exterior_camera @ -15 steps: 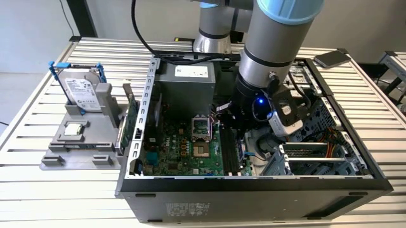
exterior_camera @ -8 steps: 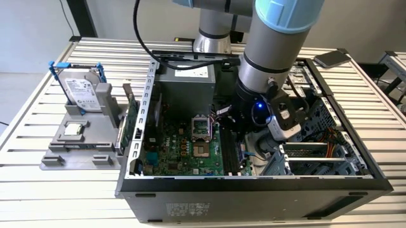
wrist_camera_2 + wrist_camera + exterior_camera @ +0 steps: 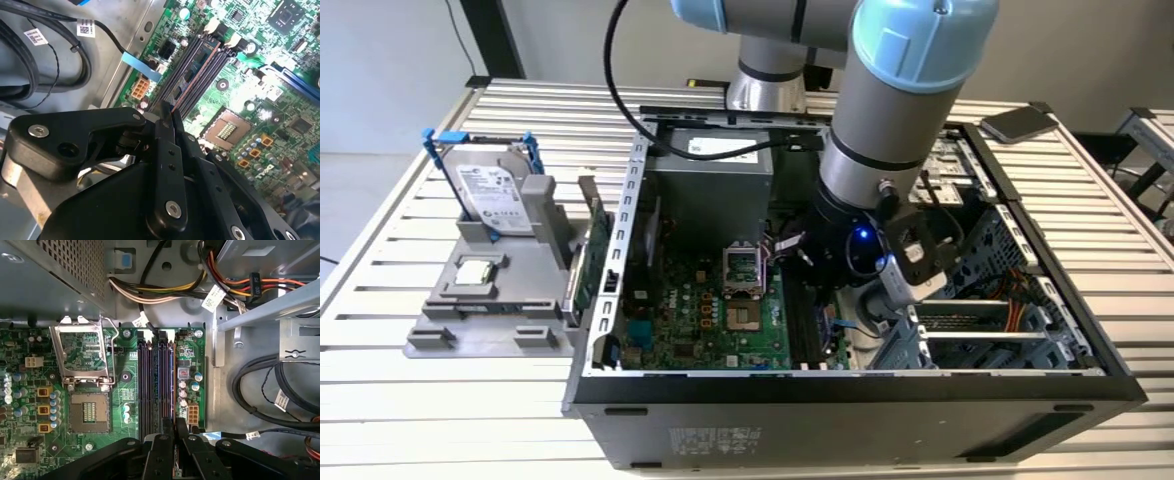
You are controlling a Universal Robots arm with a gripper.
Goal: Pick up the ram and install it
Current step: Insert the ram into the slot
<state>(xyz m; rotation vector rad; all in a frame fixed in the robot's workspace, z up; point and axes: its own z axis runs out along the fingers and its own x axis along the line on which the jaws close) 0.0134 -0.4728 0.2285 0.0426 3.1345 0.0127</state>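
The ram [image 3: 194, 72] is a thin bluish-green stick seen edge-on, standing along the outermost of the black motherboard slots [image 3: 150, 385], on the side of a small white connector. In the first wrist view the ram [image 3: 173, 385] runs as a narrow line straight out from between my black fingers. My gripper [image 3: 172, 116] is shut on the stick's near end, with the fingers [image 3: 161, 442] close on either side of it. In the exterior view the gripper [image 3: 817, 290] reaches down inside the open computer case [image 3: 854, 385], over the motherboard.
An open processor socket [image 3: 90, 412] with its lifted metal frame [image 3: 82, 350] lies beside the slots. Bundled power cables [image 3: 165, 287] and black cables [image 3: 265, 390] run nearby. Outside the case, a grey fixture [image 3: 440, 335] holds a hard drive [image 3: 494, 195], a silver chip [image 3: 478, 270] and a green card [image 3: 594, 255].
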